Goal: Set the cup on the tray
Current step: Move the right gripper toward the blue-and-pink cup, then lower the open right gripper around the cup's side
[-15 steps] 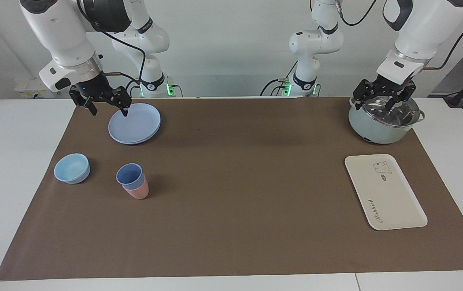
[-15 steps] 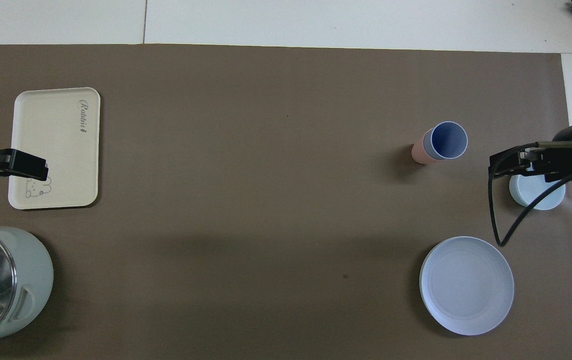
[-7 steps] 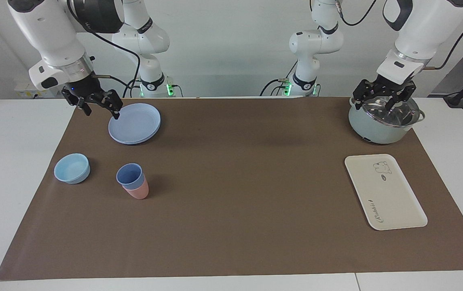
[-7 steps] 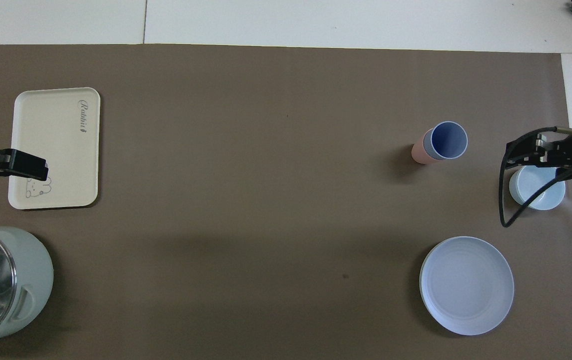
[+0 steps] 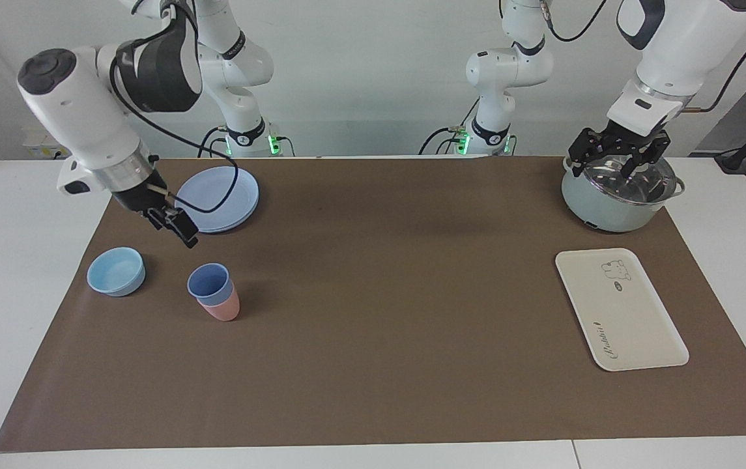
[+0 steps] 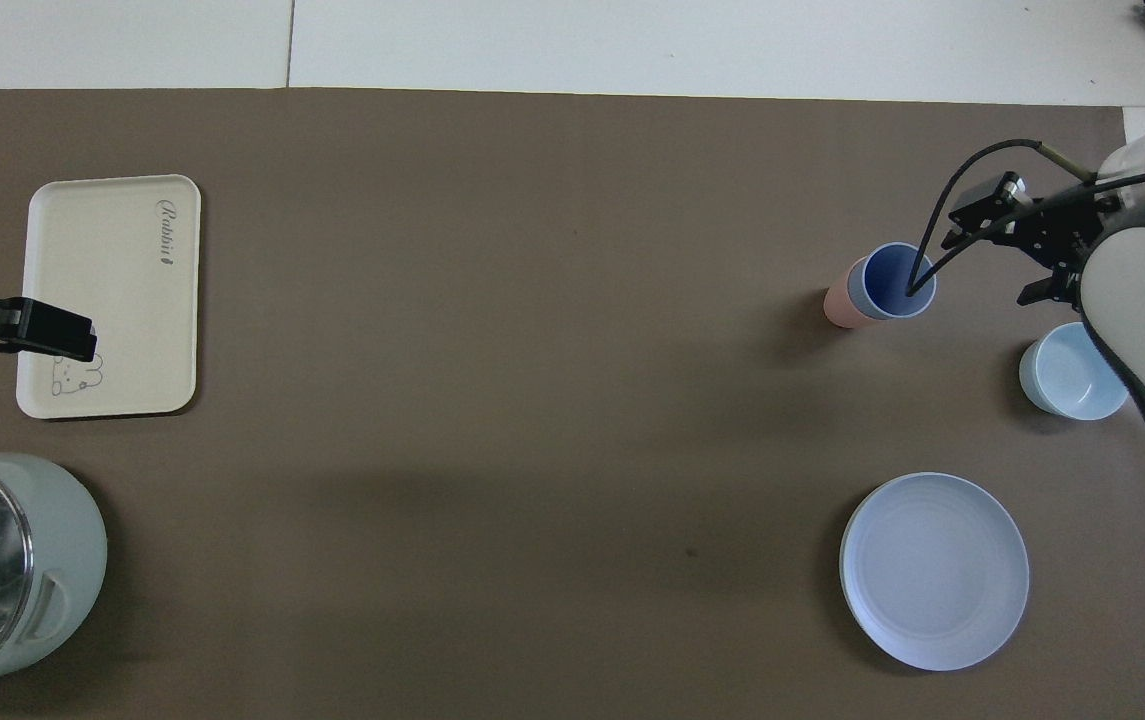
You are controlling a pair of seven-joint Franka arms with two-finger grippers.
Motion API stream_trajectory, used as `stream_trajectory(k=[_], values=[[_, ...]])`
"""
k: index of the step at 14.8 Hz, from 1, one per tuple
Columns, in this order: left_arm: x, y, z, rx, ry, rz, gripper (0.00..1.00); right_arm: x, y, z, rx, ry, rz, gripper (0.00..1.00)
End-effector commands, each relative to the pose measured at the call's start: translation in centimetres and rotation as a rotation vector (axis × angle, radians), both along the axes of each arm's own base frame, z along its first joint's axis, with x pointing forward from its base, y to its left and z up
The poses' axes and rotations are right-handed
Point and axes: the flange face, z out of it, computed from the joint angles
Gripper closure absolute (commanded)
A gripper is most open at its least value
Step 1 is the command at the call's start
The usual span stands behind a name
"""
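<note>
- Barely started: the cup (image 5: 208, 283) sits at the lower left of the facing view, nested in the mouth of the pink cup (image 5: 223, 309), upright on the brown mat (image 5: 373, 365) over the worktop (image 5: 14, 215).
- My right gripper (image 5: 177, 228) hangs in the air just above and beside the cup, not touching it. Those fingers are parted.
- The tray (image 5: 620, 309) lies bare at the right of the facing view, well apart from the cup.
- All the real work is left: grasp the blue cup, lift it free of the pink one, carry it along the mat and set it down on the tray.
- My left gripper (image 5: 619, 155) waits over the tray, fingers spread and gripping nothing.
- Writing: the tray carries a small bear drawing and a cursive word that looks like "Rabbit" (image 6: 166, 232).
- Also here: a blue plate (image 5: 218, 198) and a light-blue bowl (image 5: 116, 271), both at the left of the facing view.
</note>
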Motion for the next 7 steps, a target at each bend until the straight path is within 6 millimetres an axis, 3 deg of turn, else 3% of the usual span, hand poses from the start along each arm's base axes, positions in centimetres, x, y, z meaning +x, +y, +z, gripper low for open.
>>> stream_trajectory(k=[1, 2, 5, 7], values=[[-0.8, 0.1, 0.2, 0.000, 0.003, 0.011, 0.00, 3.9, -3.3, -3.3, 0.089, 0.003, -0.151, 0.06], [-0.8, 0.1, 0.2, 0.000, 0.002, 0.011, 0.00, 4.6, -4.4, -4.6, 0.150, 0.006, -0.221, 0.06], [-0.8, 0.1, 0.2, 0.000, 0.003, 0.011, 0.00, 6.9, -4.8, -7.0, 0.172, 0.003, -0.280, 0.06], [-0.8, 0.1, 0.2, 0.000, 0.003, 0.011, 0.00, 8.2, -6.3, -10.2, 0.197, 0.039, -0.313, 0.06]])
